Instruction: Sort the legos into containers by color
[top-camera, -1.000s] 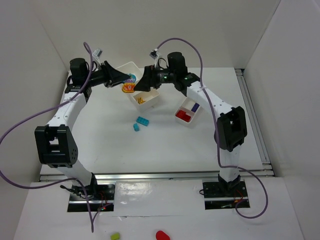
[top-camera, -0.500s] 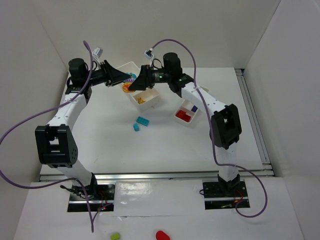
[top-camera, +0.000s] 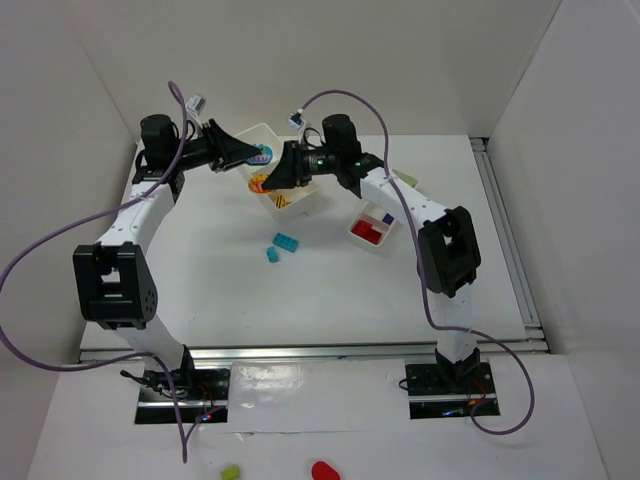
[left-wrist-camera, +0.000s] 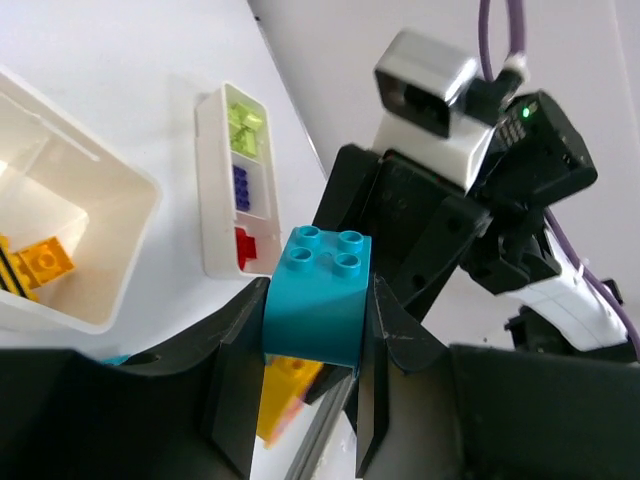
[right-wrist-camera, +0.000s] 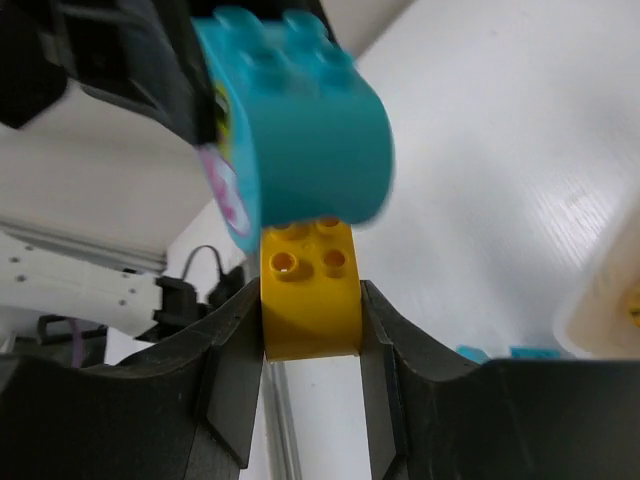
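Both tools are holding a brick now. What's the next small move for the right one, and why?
Probably swing the right tool a little toward the larger white box and release: it grips a yellow brick, and that box already holds yellow ones.

Place: robotics lab test cell
Enclosure: white walls (top-camera: 60, 100) around white table (top-camera: 330, 290)
Frame bottom: arm bases (top-camera: 180, 385) bolted to plates
Cabling: purple cables (top-camera: 343, 93), looping loose

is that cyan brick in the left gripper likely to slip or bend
Probably rigid: the cyan brick shows crisp, undented edges while clamped in the left gripper. Its glossy sides could slip, especially since one face looks rounded in the right wrist view. Likely light, being a small plastic piece.
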